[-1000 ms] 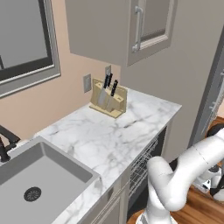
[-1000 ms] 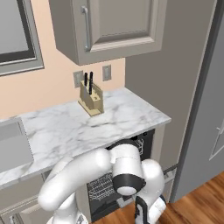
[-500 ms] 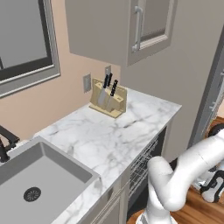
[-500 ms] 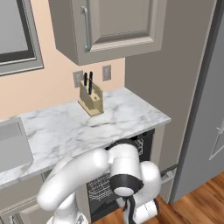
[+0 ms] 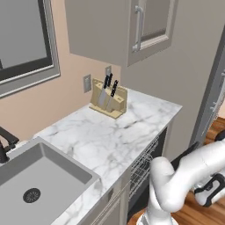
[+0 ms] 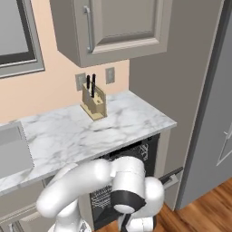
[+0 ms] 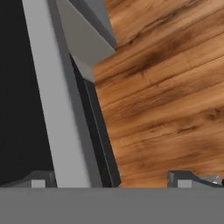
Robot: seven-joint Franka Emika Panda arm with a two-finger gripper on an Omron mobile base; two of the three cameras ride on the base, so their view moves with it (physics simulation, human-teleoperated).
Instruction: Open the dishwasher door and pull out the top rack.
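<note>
Straddling the door's (image 7: 17,87) smooth grey bar handle (image 7: 50,96), my claw (image 7: 111,179) spread apart, grainy wood floor (image 7: 166,87), wire rack (image 6: 111,179) inside.

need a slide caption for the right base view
Robot arm bends low before the partly open dishwasher door, top rack visible inside, knife block on marble counter.

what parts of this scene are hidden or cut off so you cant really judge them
- Top rack: in the left base view just a strip of wire grid shows under the counter; in the right base view the arm covers most of it.
- Dishwasher door: cut off by the hand view's edges, so its angle is unclear.
- Pincer: just the fingertips show above the bottom edge; its opening is hard to judge.
</note>
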